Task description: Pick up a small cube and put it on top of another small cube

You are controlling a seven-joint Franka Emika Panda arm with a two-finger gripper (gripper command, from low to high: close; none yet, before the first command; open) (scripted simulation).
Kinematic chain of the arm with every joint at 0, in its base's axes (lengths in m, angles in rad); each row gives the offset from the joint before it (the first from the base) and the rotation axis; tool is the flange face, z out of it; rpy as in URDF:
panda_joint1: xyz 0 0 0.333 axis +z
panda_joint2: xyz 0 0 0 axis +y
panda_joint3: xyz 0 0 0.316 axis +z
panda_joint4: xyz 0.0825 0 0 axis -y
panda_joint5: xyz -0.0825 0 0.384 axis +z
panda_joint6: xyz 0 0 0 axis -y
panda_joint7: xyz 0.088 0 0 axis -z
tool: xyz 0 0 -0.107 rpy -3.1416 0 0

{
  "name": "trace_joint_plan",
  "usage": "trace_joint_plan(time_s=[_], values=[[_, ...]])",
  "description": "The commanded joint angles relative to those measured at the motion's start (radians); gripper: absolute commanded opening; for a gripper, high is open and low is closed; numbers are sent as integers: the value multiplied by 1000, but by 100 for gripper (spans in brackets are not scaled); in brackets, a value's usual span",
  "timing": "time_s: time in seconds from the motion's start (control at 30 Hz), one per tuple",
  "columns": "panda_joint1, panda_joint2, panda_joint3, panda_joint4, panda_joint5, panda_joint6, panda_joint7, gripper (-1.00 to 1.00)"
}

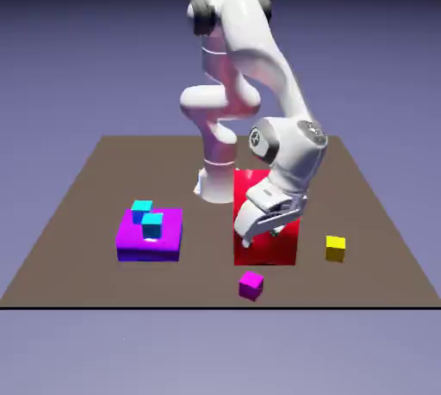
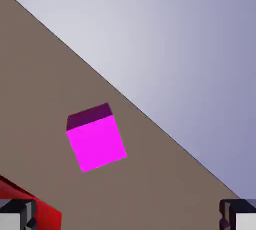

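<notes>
Pincer (image 1: 261, 238) found with fingers apart, nothing between them, in front of the red block (image 1: 265, 255). Pink cube (image 1: 251, 286) sits on the table (image 1: 69, 273) near its near edge, nearer the camera than the pincer; the coming move should run that way, clearing the block. Yellow cube (image 1: 335, 249) lies right of the block; purple slab (image 1: 150, 245) left.
</notes>
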Motion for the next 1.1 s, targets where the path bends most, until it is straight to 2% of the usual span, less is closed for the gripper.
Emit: trace_joint_plan(time_s=[0.0, 0.33, 0.4, 0.5, 0.53, 0.67, 0.93, 1.0, 1.07], values=[[1, 36, 10, 30, -19, -38, -7, 0], [11, 399, 112, 326, -208, -421, -74, 0], [11, 399, 112, 327, -208, -421, -74, 0], [-20, 449, 76, 246, -262, -297, -32, 0], [-20, 449, 76, 246, -262, -297, -32, -100], [16, 399, 118, 326, -207, -424, -70, -100], [300, 380, 407, 314, -165, -600, 133, -100], [304, 380, 412, 314, -164, -602, 136, -100], [280, 396, 393, 242, -194, -524, 158, -100]])
